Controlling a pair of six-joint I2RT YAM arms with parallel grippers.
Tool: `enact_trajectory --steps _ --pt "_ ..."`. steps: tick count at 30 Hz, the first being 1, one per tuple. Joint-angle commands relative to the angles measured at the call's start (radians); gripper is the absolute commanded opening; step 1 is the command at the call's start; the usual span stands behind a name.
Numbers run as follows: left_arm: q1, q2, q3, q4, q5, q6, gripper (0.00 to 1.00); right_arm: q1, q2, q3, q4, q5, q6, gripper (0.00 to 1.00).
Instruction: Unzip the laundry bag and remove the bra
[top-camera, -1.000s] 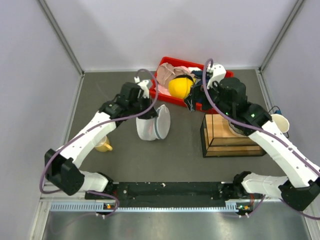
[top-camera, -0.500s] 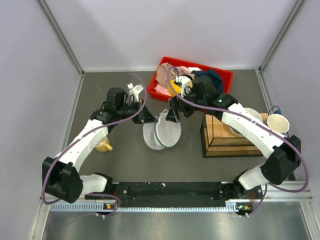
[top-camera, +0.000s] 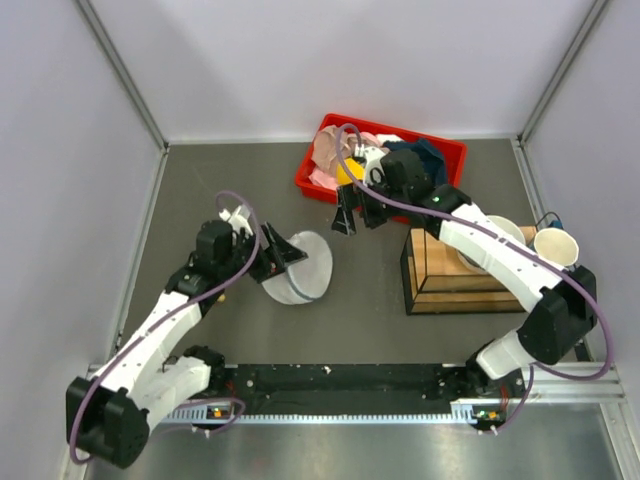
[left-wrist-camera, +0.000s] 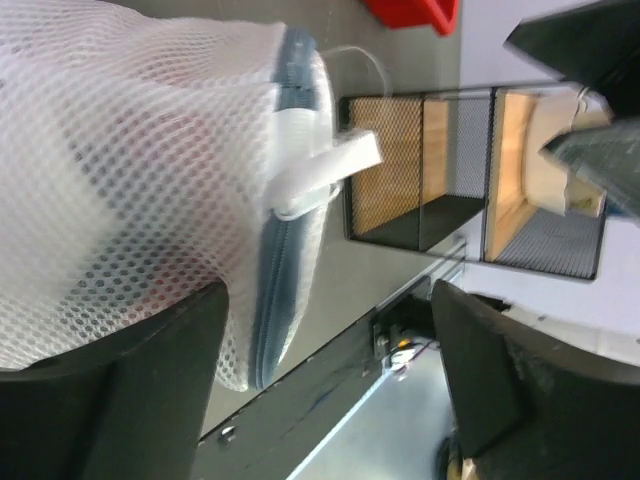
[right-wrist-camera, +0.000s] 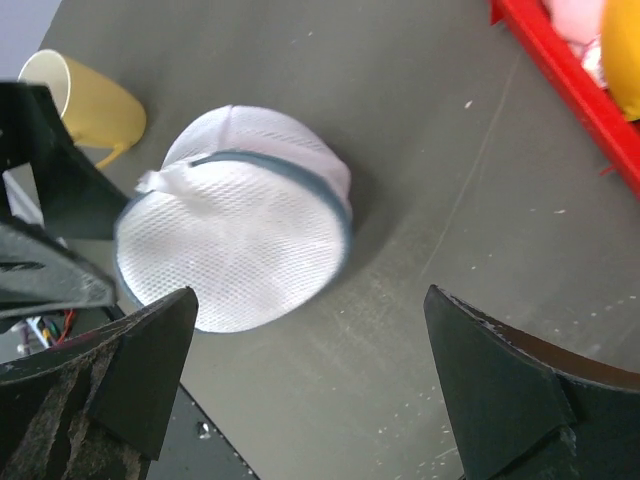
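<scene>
The laundry bag (top-camera: 305, 275) is a white mesh ball with a blue-grey zipper band, and it lies on the grey table. My left gripper (top-camera: 285, 255) is open at its left side. In the left wrist view the mesh (left-wrist-camera: 130, 180) and its white pull tab (left-wrist-camera: 325, 170) sit just past the spread fingers (left-wrist-camera: 150, 390), which hold nothing. My right gripper (top-camera: 358, 215) hangs open to the bag's upper right. It looks down on the bag (right-wrist-camera: 235, 225), and nothing is between its fingertips. The bra is hidden; only a faint reddish tint shows through the mesh.
A red bin (top-camera: 445, 152) with cloths stands at the back. A wire-framed wooden box (top-camera: 450, 275) is on the right, with a white bowl (top-camera: 505, 232) and a paper cup (top-camera: 557, 243) beyond it. A yellow cup (right-wrist-camera: 85, 100) stands left of the bag.
My left gripper has opened, let go of the bag and drawn back toward the near left. The bag has dropped flatter onto the table. My right gripper came from the bin and now hovers.
</scene>
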Motion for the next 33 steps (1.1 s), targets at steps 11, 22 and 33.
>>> enact_trajectory --steps 11,22,33 --pt "0.001 0.191 0.483 -0.34 -0.435 0.416 0.99 0.005 -0.097 0.048 0.036 0.095 0.016 0.98" --pt "0.078 0.39 0.552 -0.466 -0.655 0.474 0.99 0.007 -0.122 0.022 0.019 0.075 0.028 0.98" --pt "0.115 0.45 0.452 -0.487 -0.333 0.517 0.93 0.048 -0.079 0.05 0.007 0.055 0.022 0.98"
